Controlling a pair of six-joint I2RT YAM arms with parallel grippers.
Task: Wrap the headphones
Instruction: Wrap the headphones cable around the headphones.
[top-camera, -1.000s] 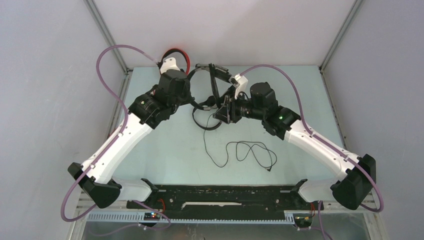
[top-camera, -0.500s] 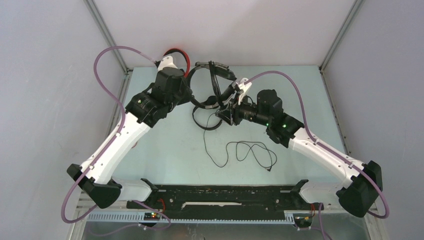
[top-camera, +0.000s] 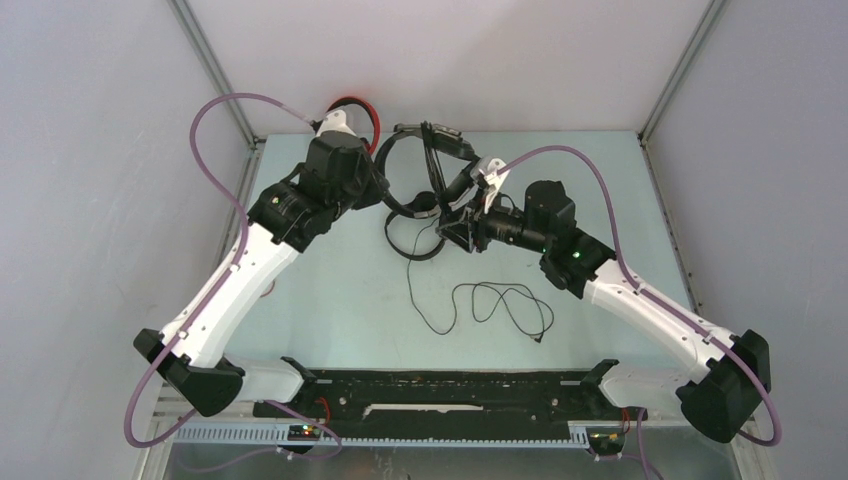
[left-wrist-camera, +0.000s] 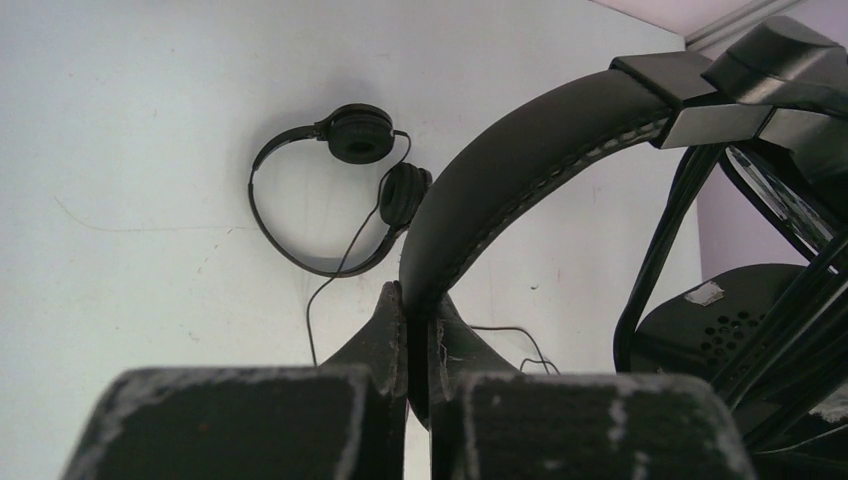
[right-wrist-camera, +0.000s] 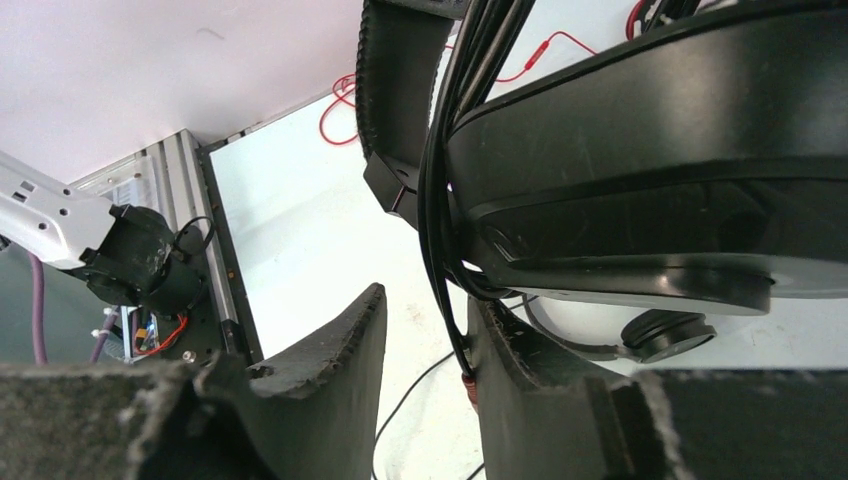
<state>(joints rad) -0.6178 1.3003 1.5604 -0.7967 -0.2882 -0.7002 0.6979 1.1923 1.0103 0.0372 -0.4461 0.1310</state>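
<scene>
The left claw (left-wrist-camera: 413, 310) is clamped on the black headset's (right-wrist-camera: 650, 180) band (left-wrist-camera: 520, 170). The right claw (right-wrist-camera: 428, 305) is apart around its cord (right-wrist-camera: 438, 220). That loose cord could slip out and unwind.

The left arm (top-camera: 245, 272) and the right arm (top-camera: 640, 300) reach far out and lean toward each other; the left gripper (left-wrist-camera: 410, 310) is pinched tight; the right gripper (right-wrist-camera: 428, 330) has its fingers a little apart.

Robot lab test cell: plain white panel walls (top-camera: 440, 60), aluminium framing posts (top-camera: 213, 70), pale tabletop (top-camera: 340, 300), black mounting rail (top-camera: 450, 385) and slotted cable duct (top-camera: 440, 435) along frame bottom.
</scene>
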